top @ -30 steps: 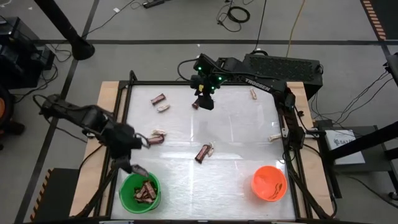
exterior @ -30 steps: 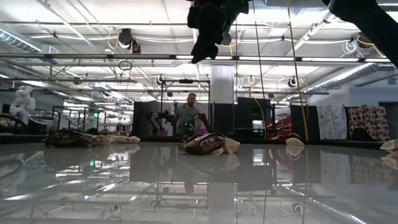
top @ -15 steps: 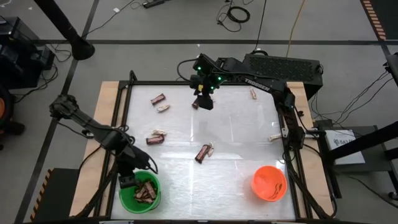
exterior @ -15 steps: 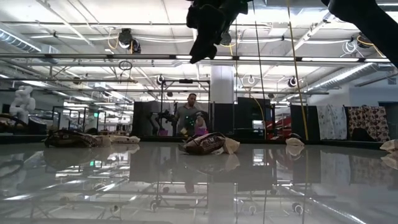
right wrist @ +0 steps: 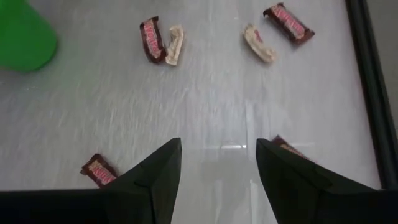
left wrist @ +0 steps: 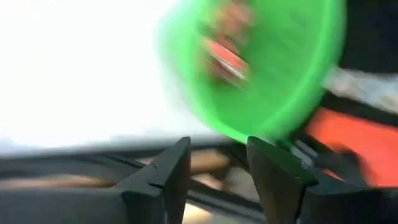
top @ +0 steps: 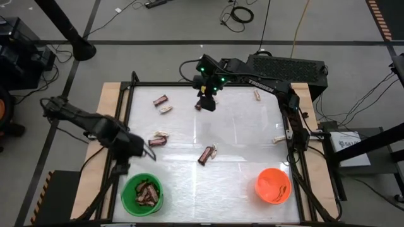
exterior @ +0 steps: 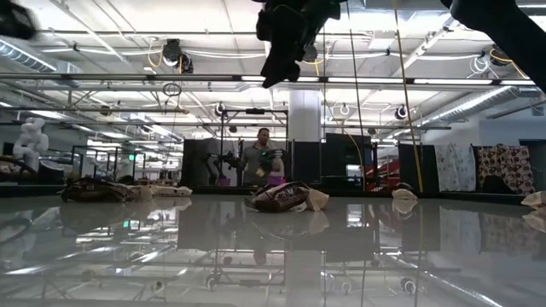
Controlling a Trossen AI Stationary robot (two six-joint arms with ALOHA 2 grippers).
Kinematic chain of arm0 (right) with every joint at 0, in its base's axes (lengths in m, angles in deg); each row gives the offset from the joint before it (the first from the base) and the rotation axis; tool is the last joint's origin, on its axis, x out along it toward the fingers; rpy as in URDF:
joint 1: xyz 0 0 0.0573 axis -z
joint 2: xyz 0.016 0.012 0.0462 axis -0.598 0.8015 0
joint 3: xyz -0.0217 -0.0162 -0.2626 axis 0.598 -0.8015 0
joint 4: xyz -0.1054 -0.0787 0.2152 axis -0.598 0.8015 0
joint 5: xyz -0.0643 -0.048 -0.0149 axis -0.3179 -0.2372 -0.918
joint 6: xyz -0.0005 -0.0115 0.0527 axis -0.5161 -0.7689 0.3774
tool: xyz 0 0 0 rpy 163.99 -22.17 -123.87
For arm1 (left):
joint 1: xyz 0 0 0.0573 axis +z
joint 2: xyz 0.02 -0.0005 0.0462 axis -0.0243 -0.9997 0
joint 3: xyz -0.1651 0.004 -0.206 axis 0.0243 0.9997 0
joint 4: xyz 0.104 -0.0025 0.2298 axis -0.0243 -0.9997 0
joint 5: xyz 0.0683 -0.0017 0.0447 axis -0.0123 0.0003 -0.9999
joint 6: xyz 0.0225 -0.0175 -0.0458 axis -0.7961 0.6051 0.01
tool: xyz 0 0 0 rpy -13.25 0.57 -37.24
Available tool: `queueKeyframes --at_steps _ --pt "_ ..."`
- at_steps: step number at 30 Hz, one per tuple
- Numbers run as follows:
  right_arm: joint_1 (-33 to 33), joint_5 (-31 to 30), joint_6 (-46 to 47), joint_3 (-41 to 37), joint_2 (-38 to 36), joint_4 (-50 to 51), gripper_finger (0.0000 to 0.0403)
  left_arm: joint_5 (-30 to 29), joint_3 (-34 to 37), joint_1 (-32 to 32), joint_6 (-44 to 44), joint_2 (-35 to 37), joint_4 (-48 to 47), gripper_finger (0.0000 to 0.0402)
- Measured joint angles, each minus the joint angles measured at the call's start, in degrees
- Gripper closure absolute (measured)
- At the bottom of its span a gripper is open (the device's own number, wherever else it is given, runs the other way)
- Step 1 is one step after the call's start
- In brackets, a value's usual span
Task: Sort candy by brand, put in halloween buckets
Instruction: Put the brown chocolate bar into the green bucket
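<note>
Candy lies scattered on the glossy table: a dark bar (top: 160,99) with a pale one (top: 165,109) at the far left, a pair (top: 158,139) at the left, a dark and a pale bar (top: 207,154) in the middle, and pale ones (top: 257,94) (top: 278,139) at the right. The green bucket (top: 142,193) at the near left holds several dark bars. The orange bucket (top: 273,186) stands at the near right. My left gripper (top: 146,150) hovers open between the green bucket and the left pair, empty. My right gripper (top: 205,102) hangs open above a dark bar (top: 197,106) at the far middle.
A black frame (top: 129,113) runs around the table top, with wooden edges outside it. In the low view a person (exterior: 260,160) stands in the room far behind the table. Bare table lies between the two buckets.
My left gripper went from beside the left pair of candy toward the near edge, over the green bucket, then came back toward the far edge to about where it began. My right gripper has kept still.
</note>
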Motion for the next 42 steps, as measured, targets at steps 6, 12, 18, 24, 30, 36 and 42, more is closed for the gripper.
queueKeyframes --at_steps 6,12,18,24,30,36,42 --pt "0.02 -0.02 2.72 0.00 0.00 2.09 0.0204 -26.96 3.88 12.84 -11.77 1.40 -3.56 0.0238" --pt "-0.18 -0.02 6.25 0.00 0.00 3.06 0.0204 -28.13 17.99 24.44 -24.63 -4.76 10.27 0.0238" --pt "-0.26 -0.03 7.62 0.02 0.00 7.04 0.0204 -31.49 19.45 27.78 -28.33 -10.90 13.24 0.0238" --pt "-0.26 -0.03 7.81 0.02 0.00 6.62 0.0204 -25.18 19.45 27.77 -31.25 -15.53 13.96 0.0238" --pt "-0.26 -0.04 6.36 0.02 0.00 6.57 0.0204 -24.22 19.45 27.76 -31.30 -18.54 15.41 0.0238" --pt "-0.26 -0.04 5.02 0.02 0.00 5.86 0.0204 -23.07 19.45 27.51 -30.15 -19.33 21.19 0.0238" --pt "-0.26 -0.04 3.98 0.02 0.00 5.92 0.0204 -24.35 19.45 27.50 -29.78 -19.38 22.06 0.0238"
